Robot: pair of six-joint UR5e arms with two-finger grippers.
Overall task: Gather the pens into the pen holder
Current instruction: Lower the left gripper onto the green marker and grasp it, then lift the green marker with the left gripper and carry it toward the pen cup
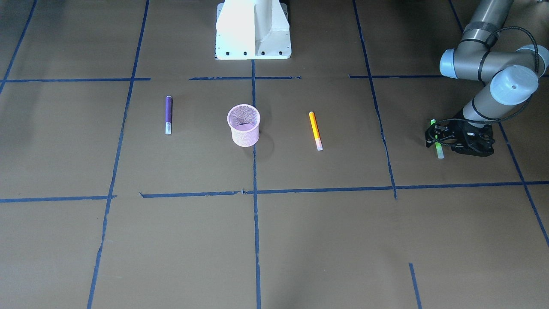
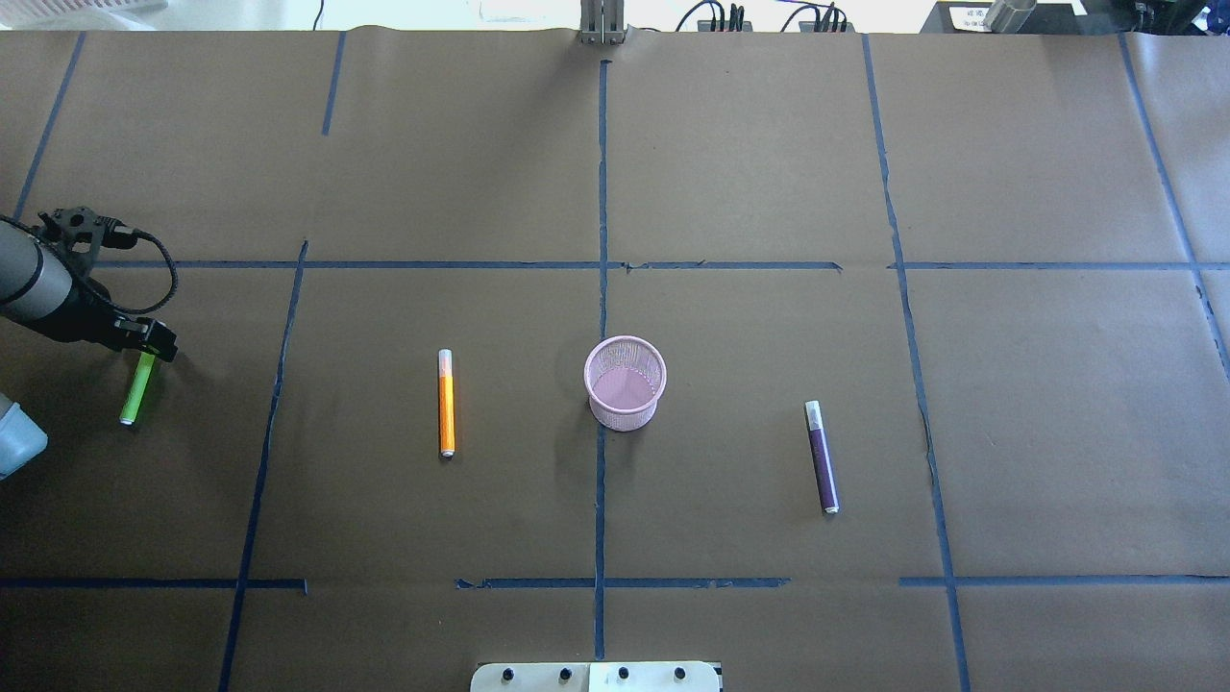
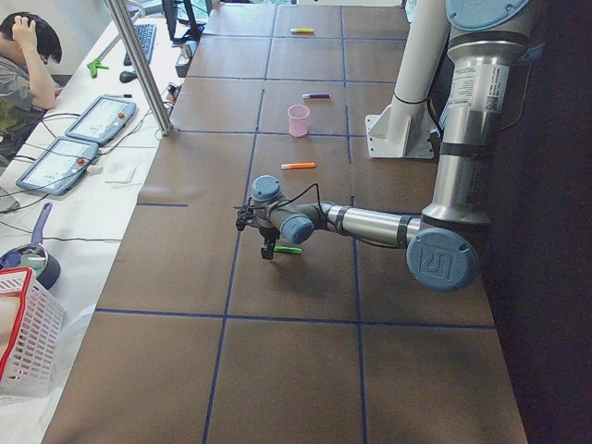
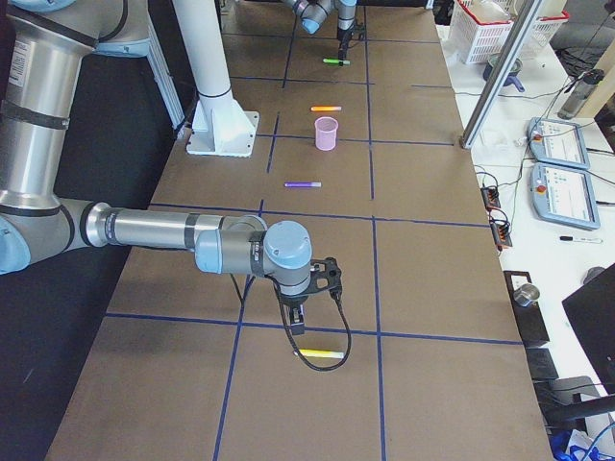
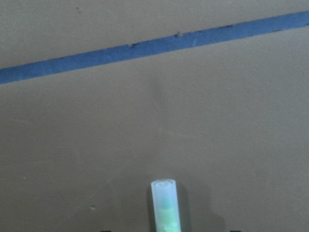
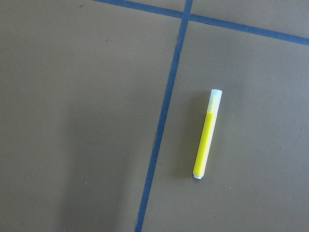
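The pink mesh pen holder (image 1: 243, 126) (image 2: 625, 383) stands upright mid-table. A purple pen (image 1: 168, 113) (image 2: 822, 457) lies on one side of it and an orange pen (image 1: 315, 130) (image 2: 446, 402) on the other. Further out, a green pen (image 1: 439, 150) (image 2: 137, 389) (image 5: 164, 203) lies flat on the table. My left gripper (image 1: 436, 138) (image 2: 144, 346) is low over it, open, its fingers either side of the pen. A yellow pen (image 6: 205, 137) (image 4: 319, 354) lies under my right gripper (image 4: 300, 315), which shows only in the exterior right view; I cannot tell its state.
The white robot base (image 1: 253, 30) stands at the table's edge behind the holder. Blue tape lines (image 2: 601, 288) divide the brown table into squares. Beside the table, a person sits at a side desk (image 3: 92, 176) with tablets and a red-rimmed basket (image 3: 23, 333).
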